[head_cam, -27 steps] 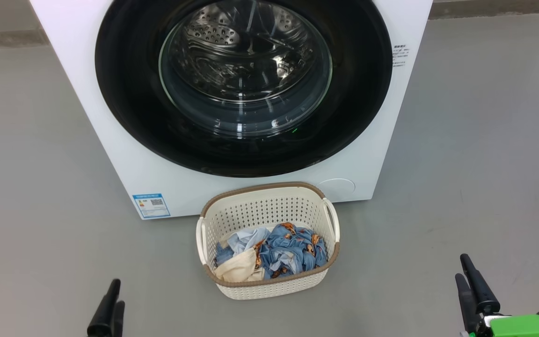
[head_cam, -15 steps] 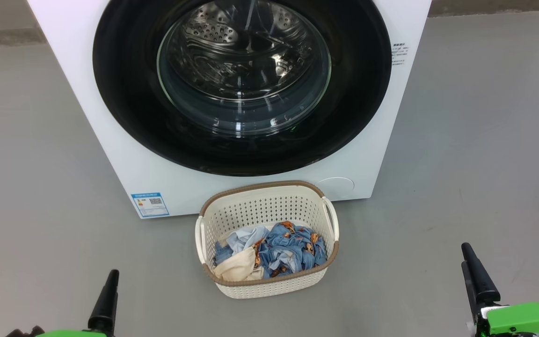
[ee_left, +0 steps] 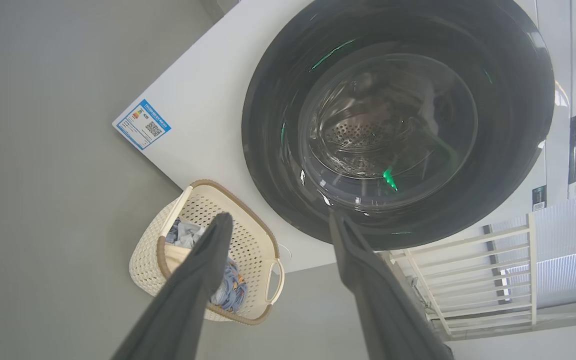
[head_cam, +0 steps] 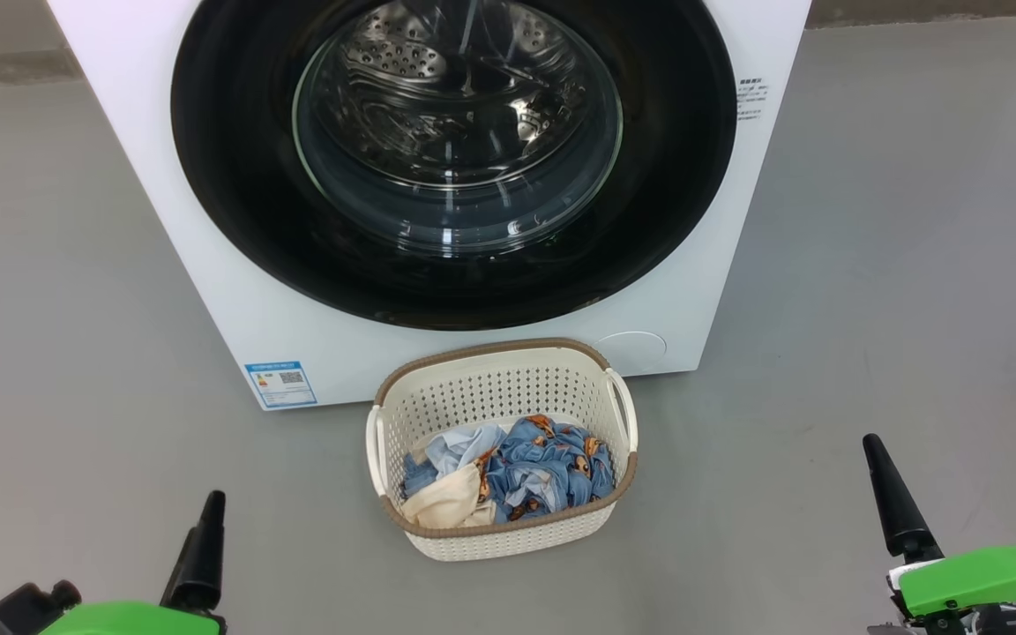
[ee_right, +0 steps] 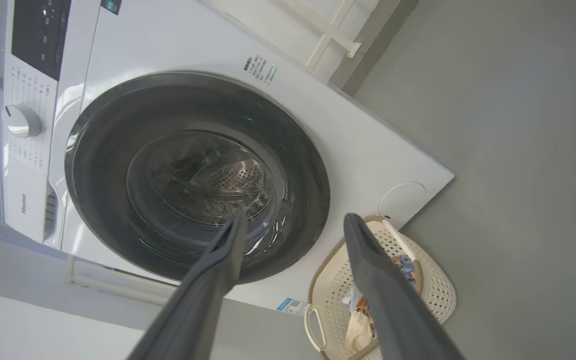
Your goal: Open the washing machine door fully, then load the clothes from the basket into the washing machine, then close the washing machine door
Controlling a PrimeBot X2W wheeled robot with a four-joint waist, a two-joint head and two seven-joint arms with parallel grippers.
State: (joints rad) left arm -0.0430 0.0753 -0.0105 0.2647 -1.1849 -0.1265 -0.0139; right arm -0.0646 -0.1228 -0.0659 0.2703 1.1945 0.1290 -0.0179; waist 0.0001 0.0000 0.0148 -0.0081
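The washing machine door (head_cam: 235, 176) is closed on the washing machine (head_cam: 208, 291). The basket (head_cam: 499, 540) of clothes (head_cam: 534, 476) sits on the floor (head_cam: 870, 265) just in front, between the left tool (ee_left: 279, 220) and the right tool (ee_right: 294, 219). Both tools hang nearer, spread wide, empty, and well apart from it.

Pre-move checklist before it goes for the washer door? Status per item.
1. washing machine door shut, flat against the washing machine, ready to be pulled: ok.
2. left hand open, holding nothing: ok.
3. right hand open, holding nothing: ok.
4. basket out of the door's swing: cannot tell; it stands on the floor close in front, below the door.
5. clothes all inside the basket, none hanging over its rim: ok.
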